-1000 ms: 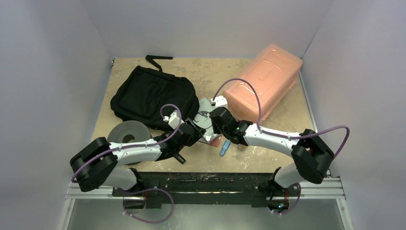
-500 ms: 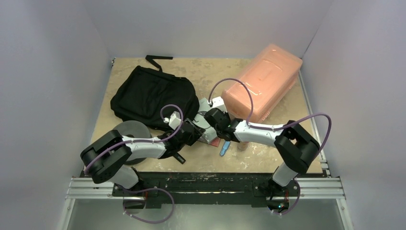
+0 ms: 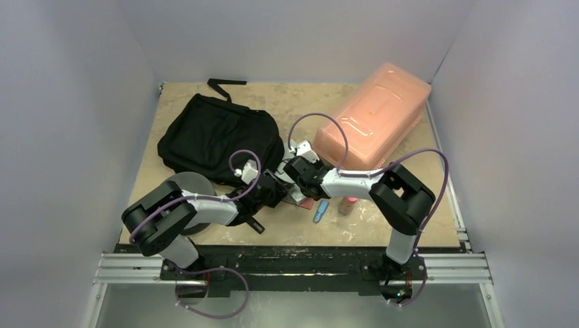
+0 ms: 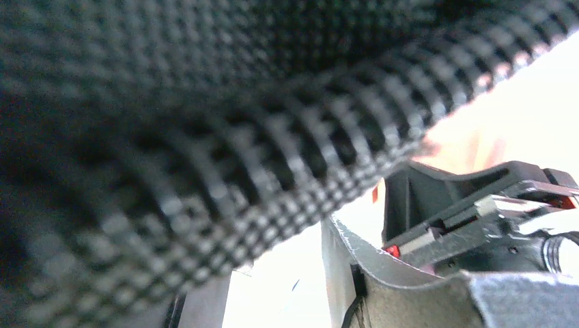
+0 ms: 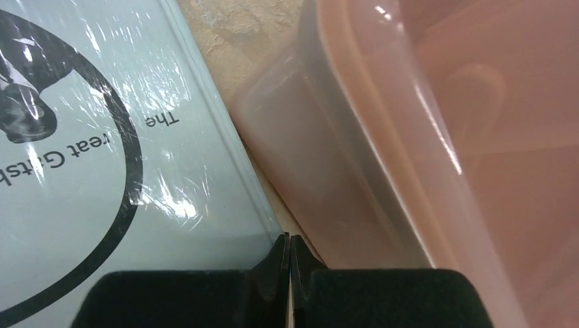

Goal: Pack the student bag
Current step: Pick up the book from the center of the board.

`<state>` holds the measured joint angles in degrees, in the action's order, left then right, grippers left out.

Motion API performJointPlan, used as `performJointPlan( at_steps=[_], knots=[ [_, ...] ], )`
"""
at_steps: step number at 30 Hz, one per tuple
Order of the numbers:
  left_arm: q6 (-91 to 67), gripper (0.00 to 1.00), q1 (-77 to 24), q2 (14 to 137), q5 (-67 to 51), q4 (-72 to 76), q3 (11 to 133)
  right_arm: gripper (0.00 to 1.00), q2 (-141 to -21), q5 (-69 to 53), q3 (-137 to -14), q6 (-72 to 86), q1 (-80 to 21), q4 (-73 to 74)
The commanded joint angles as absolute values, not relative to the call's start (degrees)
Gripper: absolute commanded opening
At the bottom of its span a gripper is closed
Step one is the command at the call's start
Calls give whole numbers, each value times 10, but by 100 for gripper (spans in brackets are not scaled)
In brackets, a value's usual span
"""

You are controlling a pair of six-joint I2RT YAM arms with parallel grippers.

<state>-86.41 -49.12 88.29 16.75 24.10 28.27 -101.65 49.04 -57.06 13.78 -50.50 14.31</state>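
Note:
The student bag (image 3: 217, 137), a black fabric backpack, lies flat at the back left. Its woven black fabric (image 4: 191, 137) fills most of the left wrist view, draped close over my left gripper (image 4: 273, 287). That gripper's jaws stand apart with a bright empty gap between them, at the bag's right edge (image 3: 272, 187). My right gripper (image 5: 287, 249) is shut, its tips meeting at the corner of a pale blue shrink-wrapped book (image 5: 82, 171). Nothing shows between its pads. In the top view it (image 3: 294, 171) sits over the book, facing the left gripper.
A translucent pink box (image 3: 374, 117) stands at the back right, its wall (image 5: 410, 157) just beside the book. A grey foam ring (image 3: 183, 187) lies under the left arm. A blue pen (image 3: 320, 210) and a small pink bottle (image 3: 347, 203) lie near the front.
My right gripper has closed and its tips have shifted slightly right, its elbow swinging inward. The left arm has pushed slightly forward, jaws about as wide as before.

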Motion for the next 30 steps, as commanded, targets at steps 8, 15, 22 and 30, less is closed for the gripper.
performJointPlan(
  at_steps=[8,15,22,30],
  knots=[
    [-881,50,-483,898,163,251,277,0,-1035,457,-584,122,-504,136],
    [-864,45,-474,940,147,431,261,0,-1035,408,-581,99,-505,117],
    [-861,35,-476,957,160,603,229,0,-1026,360,-574,79,-505,93],
    [-924,0,-479,941,153,616,215,0,-984,323,-576,79,-513,102]
  ],
)
